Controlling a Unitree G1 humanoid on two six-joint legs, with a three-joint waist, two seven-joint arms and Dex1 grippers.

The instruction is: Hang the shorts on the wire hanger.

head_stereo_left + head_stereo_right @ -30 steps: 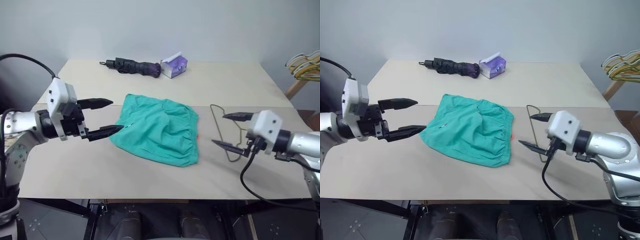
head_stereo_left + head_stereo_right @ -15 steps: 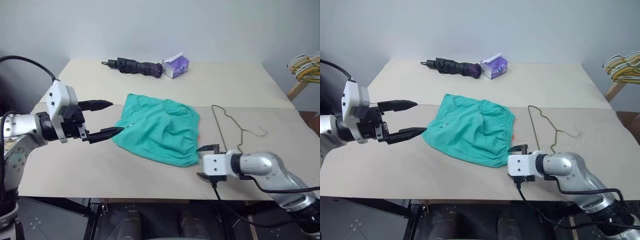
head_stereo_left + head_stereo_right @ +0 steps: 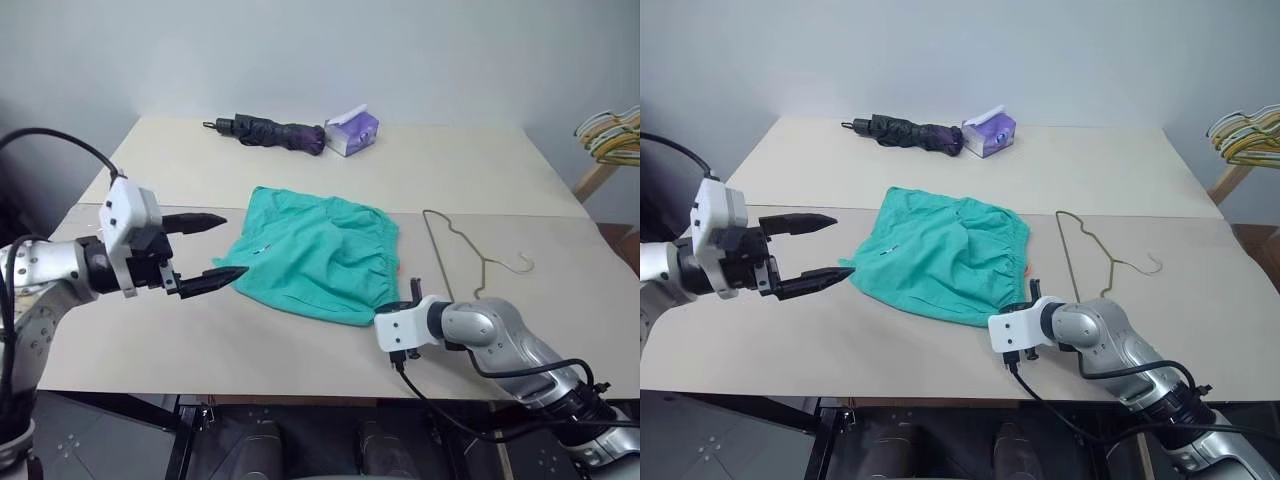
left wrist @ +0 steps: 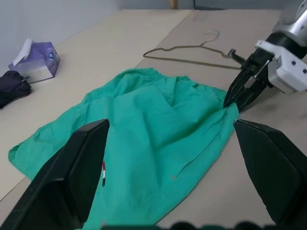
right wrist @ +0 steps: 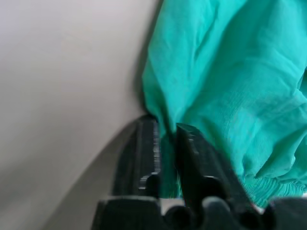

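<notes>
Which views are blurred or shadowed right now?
Left wrist view: the left pincer's own fingers are large dark soft shapes up close, while the shorts are sharp. Right wrist view: soft throughout, fingers blurred against teal cloth. Head views: even light, faint shadows under the shorts' edge.

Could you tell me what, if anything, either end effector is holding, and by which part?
The right end effector pinches the shorts at their near corner by the waistband. The left end effector is open, holding nothing.

Left hand (image 3: 208,250) spread wide — right hand (image 5: 165,139) pinched closed.
</notes>
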